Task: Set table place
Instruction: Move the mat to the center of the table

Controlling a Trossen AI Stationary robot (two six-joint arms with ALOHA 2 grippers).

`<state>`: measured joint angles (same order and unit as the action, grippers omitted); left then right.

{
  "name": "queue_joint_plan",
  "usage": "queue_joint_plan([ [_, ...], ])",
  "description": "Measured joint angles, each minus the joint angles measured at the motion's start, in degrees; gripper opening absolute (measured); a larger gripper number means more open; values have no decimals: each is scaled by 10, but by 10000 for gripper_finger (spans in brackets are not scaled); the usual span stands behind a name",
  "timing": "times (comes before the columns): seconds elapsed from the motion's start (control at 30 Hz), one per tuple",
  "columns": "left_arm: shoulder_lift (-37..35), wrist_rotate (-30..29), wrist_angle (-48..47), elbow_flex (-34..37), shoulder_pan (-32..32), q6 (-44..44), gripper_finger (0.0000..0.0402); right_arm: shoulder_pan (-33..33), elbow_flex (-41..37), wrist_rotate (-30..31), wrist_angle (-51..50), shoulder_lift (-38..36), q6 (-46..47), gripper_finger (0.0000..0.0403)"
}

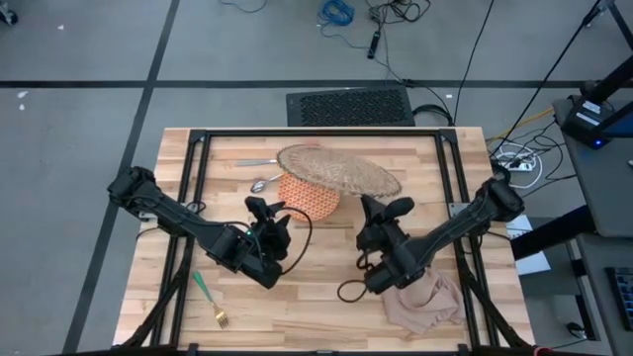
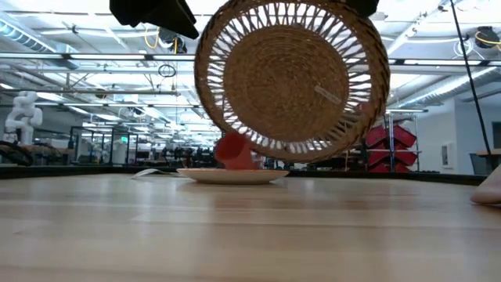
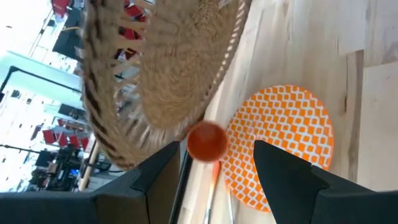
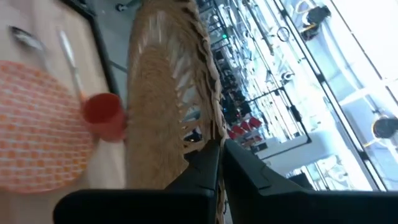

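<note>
Pinching the light, stiff wicker basket [image 4: 168, 93] by its rim, we are holding it in the closed right tool [image 4: 219, 149]; left tool [image 3: 211, 168] is gaping.

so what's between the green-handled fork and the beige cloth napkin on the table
Bare wood; the high view shows nothing lying between the green-handled fork and the beige cloth napkin, only arm cables above.
</note>
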<state>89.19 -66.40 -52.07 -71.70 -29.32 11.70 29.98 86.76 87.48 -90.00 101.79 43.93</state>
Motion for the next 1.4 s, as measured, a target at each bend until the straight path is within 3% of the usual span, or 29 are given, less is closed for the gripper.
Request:
queue_joint_plan([
  [0.3, -7, -28, -53, 0, -1, 23, 192, -1, 0, 24, 7, -37, -32, 0],
  [0.6, -102, -59, -86, 0, -17, 69, 192, 56, 0, 13, 171, -24, -201, 0],
  [0.97, -227, -71, -64, -9, -69, 73, 192, 100, 0, -218, 313, 38, -279, 0],
  [1.17, -238, -71, -64, -9, -71, 63, 192, 115, 0, -323, 488, 60, -393, 0],
  [1.4, -238, -71, -65, -9, -71, 59, 192, 148, 2, -367, 554, 59, -397, 0],
])
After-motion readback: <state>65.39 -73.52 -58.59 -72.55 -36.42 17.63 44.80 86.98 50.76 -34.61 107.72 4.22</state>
